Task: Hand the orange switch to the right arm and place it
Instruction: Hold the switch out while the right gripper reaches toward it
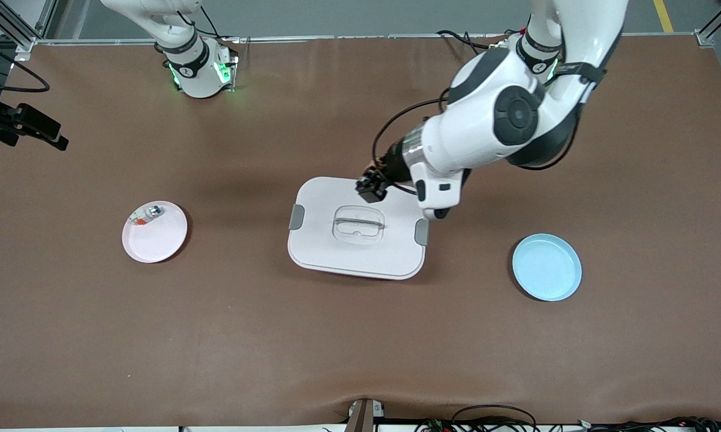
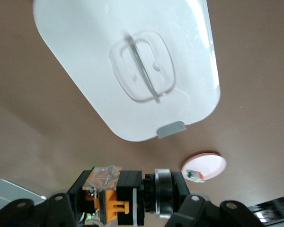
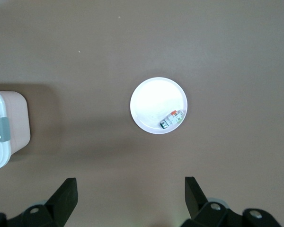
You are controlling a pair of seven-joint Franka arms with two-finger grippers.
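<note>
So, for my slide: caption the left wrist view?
Left gripper clamps the orange switch above the white lidded box.

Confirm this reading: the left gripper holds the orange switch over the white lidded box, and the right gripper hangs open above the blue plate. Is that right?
One detail is wrong. The right gripper hangs open above the pink plate, not the blue plate, as the right wrist view shows. The rest stands: the left gripper holds the orange switch over the white lidded box.

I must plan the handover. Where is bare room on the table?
Bare brown table lies between the white lidded box and the pink plate, also nearer the camera. The left gripper, holding the orange switch, crowds the box's edge.
</note>
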